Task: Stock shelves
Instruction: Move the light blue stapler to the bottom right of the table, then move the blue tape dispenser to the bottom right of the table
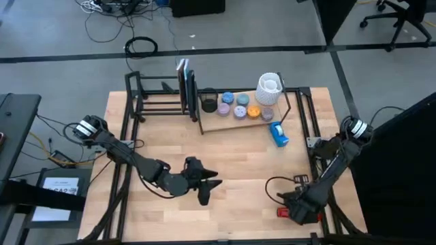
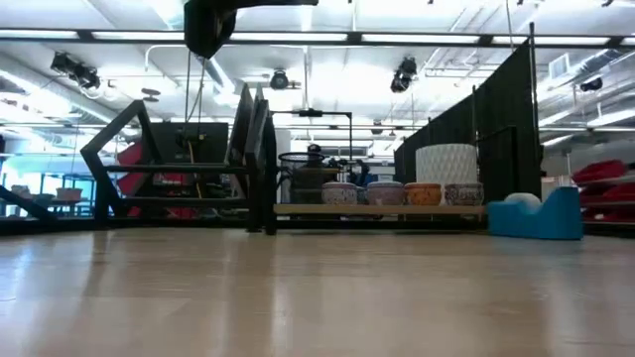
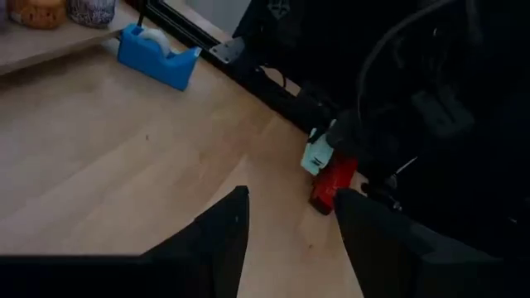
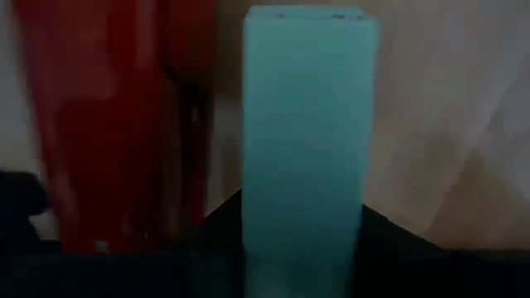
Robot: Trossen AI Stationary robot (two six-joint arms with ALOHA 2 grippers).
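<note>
- High view: I see the shelves (image 1: pixel 204 102) across the upper middle of the frame, at the far edge of the worktop (image 1: pixel 170 146); the black barred section sits to the left, the pale board to the right.
- On the board I count a row of small round pots (image 1: pixel 235 105) and a white ribbed cup (image 1: pixel 269 88); upright flat items stand in the barred section.
- A blue tape dispenser (image 1: pixel 278 134) lies on the worktop just below the board's right end.
- My left gripper (image 1: pixel 210 189) hangs well above the worktop at lower centre, fingers spread apart and empty, as the left wrist view shows.
- My right gripper (image 1: pixel 291 209) is at the lower right, down at a red object (image 3: pixel 333 184) and a pale teal block (image 4: pixel 306 141); whether its fingers are clamped or released I cannot tell.
</note>
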